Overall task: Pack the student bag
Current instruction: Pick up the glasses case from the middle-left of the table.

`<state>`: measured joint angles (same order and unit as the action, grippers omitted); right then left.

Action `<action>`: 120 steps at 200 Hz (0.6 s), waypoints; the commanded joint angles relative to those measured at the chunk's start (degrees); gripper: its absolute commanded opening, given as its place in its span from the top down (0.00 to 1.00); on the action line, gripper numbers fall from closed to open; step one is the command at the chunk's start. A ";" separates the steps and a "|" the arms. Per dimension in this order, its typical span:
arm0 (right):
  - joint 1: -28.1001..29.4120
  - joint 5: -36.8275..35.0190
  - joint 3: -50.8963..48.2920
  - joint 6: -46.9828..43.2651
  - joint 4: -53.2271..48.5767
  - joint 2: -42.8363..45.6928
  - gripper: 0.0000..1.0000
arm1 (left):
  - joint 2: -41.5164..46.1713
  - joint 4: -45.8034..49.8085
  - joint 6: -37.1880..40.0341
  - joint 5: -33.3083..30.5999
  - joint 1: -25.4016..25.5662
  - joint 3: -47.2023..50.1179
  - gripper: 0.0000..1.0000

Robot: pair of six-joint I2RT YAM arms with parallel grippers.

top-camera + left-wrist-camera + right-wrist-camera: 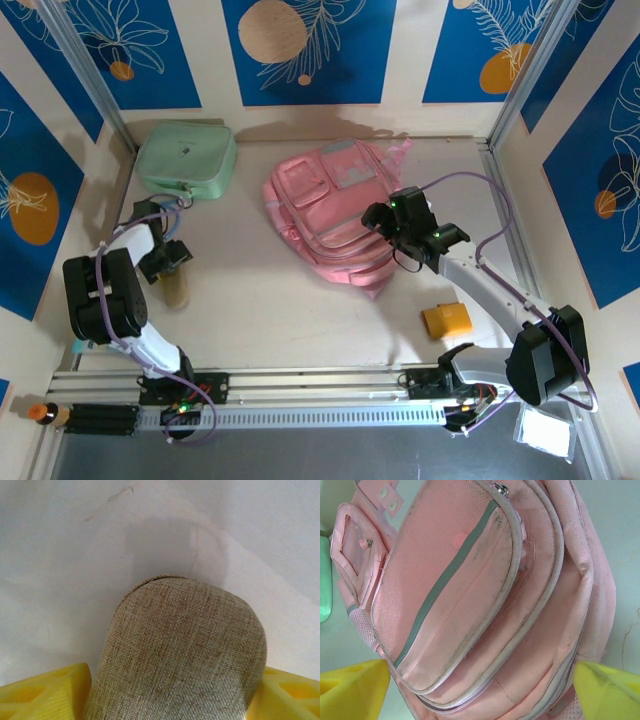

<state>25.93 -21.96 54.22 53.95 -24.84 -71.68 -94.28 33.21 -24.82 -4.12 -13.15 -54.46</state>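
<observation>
Far left, the mint-green case (185, 155) sits at the back, apart from everything. Just nearer, the left gripper (174, 669) is down at the table, its yellow fingers (45, 695) either side of a beige woven pouch (185, 630). They look close to it, but I can't tell whether they actually pinch it.

Mid-table lies the pink student bag (325, 210), flat, with the front pockets I can see looking zipped. The right gripper (480, 662) hovers over it, fingers spread wide and empty. An orange-yellow block (447, 320) waits near the right arm.

I'd say packing has barely begun: nothing looks stowed and the bag needs opening.
</observation>
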 commanded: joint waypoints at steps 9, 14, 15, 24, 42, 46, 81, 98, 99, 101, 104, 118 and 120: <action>0.39 -1.84 0.55 -0.66 -0.30 1.28 0.06 | -1.26 1.88 1.04 0.68 -0.19 -1.71 0.33; 0.43 -1.79 0.54 -0.60 -0.21 1.19 0.06 | -1.17 1.42 1.36 1.11 -0.15 -1.62 0.37; 0.43 -1.78 0.54 -0.56 -0.17 1.19 0.06 | -1.17 1.37 1.45 1.17 -0.14 -1.62 0.37; 0.43 -1.40 0.41 -0.70 0.28 1.11 0.06 | -1.18 0.90 1.90 1.56 -0.04 -1.61 0.41; 0.43 -0.48 0.35 -1.34 1.26 0.98 0.07 | -1.81 1.28 2.60 1.57 0.05 -2.18 0.43; 0.43 -0.27 0.41 -1.33 1.36 0.84 0.07 | -1.91 1.33 2.58 1.57 0.04 -2.30 0.43; 0.43 0.48 0.99 -1.64 1.46 0.36 0.08 | -2.97 1.24 2.67 2.33 0.18 -2.41 0.36; 0.43 0.51 0.89 -1.68 1.51 0.49 0.08 | -3.53 1.33 2.67 1.96 0.18 -2.59 0.36; 0.43 0.46 0.89 -1.67 1.53 0.49 0.08 | -3.54 1.33 2.67 1.94 0.16 -2.58 0.36; 0.43 0.43 0.89 -1.73 1.54 0.49 0.08 | -3.59 1.33 2.63 2.04 0.21 -2.58 0.36; 0.42 0.42 0.81 -1.74 1.55 0.49 0.08 | -3.62 1.33 2.66 2.16 0.20 -2.58 0.37; 0.43 0.43 0.96 -1.75 1.64 0.49 0.08 | -3.81 1.24 2.62 2.27 0.22 -2.63 0.37; 0.43 0.43 0.91 -1.77 1.64 0.49 0.08 | -3.81 1.24 2.61 2.27 0.23 -2.66 0.38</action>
<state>25.93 -21.85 54.22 52.93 -23.79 -71.68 -96.20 33.74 -23.38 -3.20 -13.10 -56.53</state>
